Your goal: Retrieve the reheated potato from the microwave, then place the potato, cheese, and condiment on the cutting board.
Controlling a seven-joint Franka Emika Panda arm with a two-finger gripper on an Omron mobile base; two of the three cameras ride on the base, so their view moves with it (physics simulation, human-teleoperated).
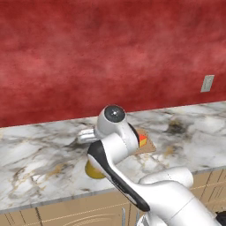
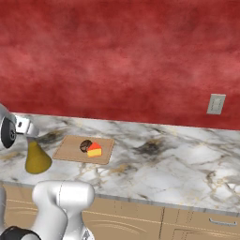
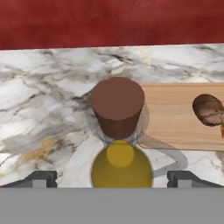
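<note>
The condiment bottle (image 3: pixel 121 168) with its brown cork (image 3: pixel 117 105) stands upright on the marble counter, just left of the cutting board (image 3: pixel 170 118). My gripper (image 3: pixel 113 179) hovers above the bottle, open, one fingertip (image 3: pixel 41 178) on each side and nothing between them. The potato (image 2: pixel 85 146) and the cheese wedge (image 2: pixel 94 150) lie together on the cutting board (image 2: pixel 70 147). From the right base the bottle (image 2: pixel 36 159) sits below my gripper (image 2: pixel 26 127). From the left base my arm hides most of the bottle (image 1: pixel 93 171) and the board (image 1: pixel 148 145). The microwave is out of view.
A red wall backs the marble counter (image 2: pixel 164 159), with a wall outlet (image 2: pixel 216 104) at the right. Wooden cabinet fronts (image 2: pixel 187 220) run below the counter's front edge. Bare marble stretches to the right of the board.
</note>
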